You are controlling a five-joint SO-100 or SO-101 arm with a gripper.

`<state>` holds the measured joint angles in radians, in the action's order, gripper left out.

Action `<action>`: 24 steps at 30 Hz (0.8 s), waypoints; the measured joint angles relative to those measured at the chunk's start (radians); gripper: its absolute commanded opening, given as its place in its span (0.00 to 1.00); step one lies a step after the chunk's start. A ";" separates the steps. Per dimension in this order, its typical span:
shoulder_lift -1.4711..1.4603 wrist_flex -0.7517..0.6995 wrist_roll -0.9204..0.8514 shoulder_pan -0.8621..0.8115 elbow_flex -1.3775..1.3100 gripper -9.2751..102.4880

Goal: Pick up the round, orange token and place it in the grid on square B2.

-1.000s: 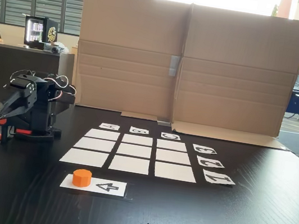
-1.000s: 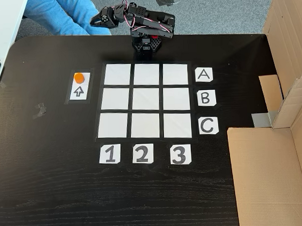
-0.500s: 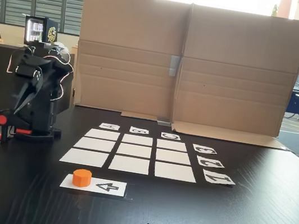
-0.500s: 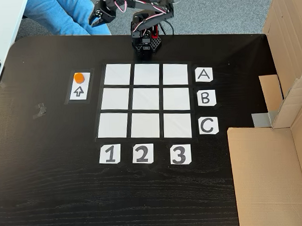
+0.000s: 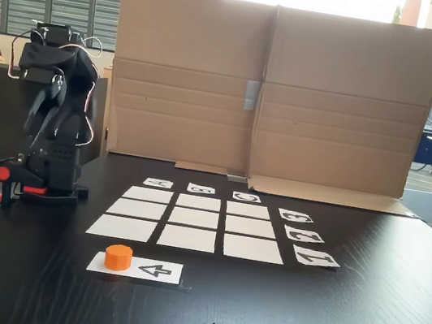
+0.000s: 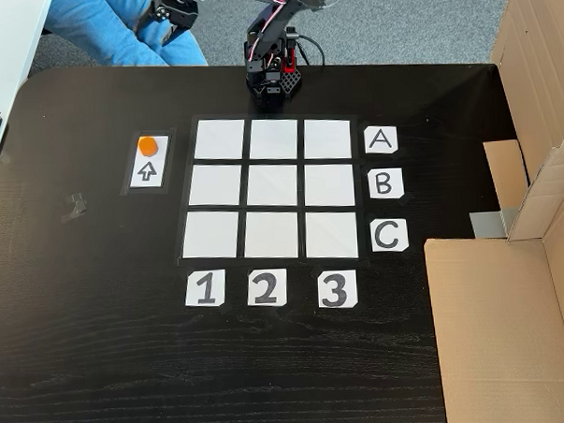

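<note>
My gripper [image 6: 172, 12] hangs high, past the table's far edge in the top-down fixed view, above a blue sleeve [image 6: 106, 32]; its fingers are parted, and nothing is in them. The token [image 6: 147, 144] sits on the arrow strip [image 6: 147, 170], near the table's left edge in that view, just left of the grid [image 6: 274, 188]. From my gripper it lies down and slightly left, well apart, so I judge the reach must come forward and drop. The token is many-sided, so its flat sides matter. B2 [image 6: 274, 186] lies right of the token.
</note>
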<state>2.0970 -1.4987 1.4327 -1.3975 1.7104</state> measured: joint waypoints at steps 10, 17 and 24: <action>-0.316 -0.061 -0.006 0.058 -0.247 0.63; -0.517 -0.061 -0.114 0.078 -0.371 0.69; -0.652 -0.061 -0.204 0.103 -0.454 0.70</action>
<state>1.4450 -1.5601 1.2287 -1.2947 1.2563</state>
